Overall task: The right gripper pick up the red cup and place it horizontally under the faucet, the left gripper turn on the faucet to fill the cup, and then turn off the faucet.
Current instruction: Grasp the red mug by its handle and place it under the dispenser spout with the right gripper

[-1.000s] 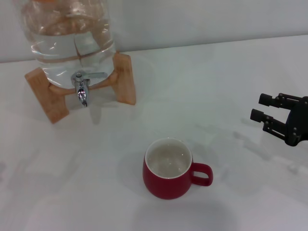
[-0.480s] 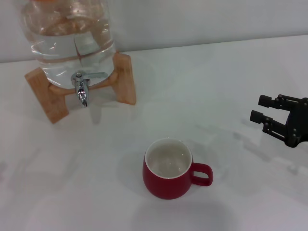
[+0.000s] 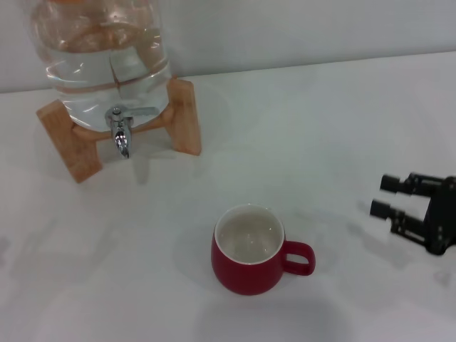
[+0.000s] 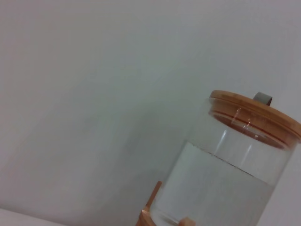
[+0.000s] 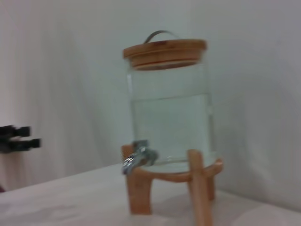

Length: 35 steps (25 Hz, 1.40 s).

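Red cup [image 3: 249,250] upright on table [image 3: 320,142], handle toward right gripper [image 3: 382,197]. Right gripper low at right edge, fingers apart, empty, well clear of cup; wrist cut off by frame. Faucet [image 3: 121,130] on water jar [image 3: 107,57], spout down, jar top cropped in head view. Wooden stand [image 3: 184,117] beneath. Left gripper out of view.

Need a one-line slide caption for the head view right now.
Open right gripper approaches upright red cup; faucet untouched.
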{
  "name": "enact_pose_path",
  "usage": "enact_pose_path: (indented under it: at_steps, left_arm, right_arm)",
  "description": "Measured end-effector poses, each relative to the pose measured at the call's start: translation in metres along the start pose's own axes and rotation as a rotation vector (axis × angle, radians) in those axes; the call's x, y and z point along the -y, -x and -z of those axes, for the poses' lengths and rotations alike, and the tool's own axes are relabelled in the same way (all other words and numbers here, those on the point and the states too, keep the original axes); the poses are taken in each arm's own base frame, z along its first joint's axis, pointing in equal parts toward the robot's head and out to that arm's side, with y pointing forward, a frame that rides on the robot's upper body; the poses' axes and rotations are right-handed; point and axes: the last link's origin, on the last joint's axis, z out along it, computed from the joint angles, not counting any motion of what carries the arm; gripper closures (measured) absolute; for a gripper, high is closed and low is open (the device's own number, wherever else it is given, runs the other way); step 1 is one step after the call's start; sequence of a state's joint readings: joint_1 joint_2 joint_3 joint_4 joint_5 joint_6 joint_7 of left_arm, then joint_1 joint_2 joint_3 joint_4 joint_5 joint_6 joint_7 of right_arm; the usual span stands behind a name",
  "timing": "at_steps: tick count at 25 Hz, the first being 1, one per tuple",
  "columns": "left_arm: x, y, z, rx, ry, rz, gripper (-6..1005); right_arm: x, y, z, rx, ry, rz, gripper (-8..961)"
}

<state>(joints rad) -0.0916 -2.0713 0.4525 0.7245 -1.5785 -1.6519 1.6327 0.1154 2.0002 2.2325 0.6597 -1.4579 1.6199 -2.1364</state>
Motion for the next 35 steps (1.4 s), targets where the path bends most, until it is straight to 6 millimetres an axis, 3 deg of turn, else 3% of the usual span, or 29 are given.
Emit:
enact_pose_path:
  at_steps: [14,27,32,35]
  left_arm:
    - [0.0,-0.006,-0.009,0.002,0.021,-0.004,123]
    - [0.0,-0.005,-0.012,0.008,0.029,-0.002,123]
    - [0.0,-0.006,-0.013,0.008,0.031,-0.003,123]
    - [0.0,-0.006,-0.013,0.008,0.031,-0.003,123]
  right_arm:
    - [-0.032,-0.022,-0.024,-0.094,0.183,0.108,485]
    - [-0.026,-0.029,-0.032,-0.102,0.114,0.082,477]
    - [-0.027,-0.029,-0.032,-0.1,0.117,0.085,292]
    - [-0.027,-0.03,-0.031,-0.102,0.115,0.086,282]
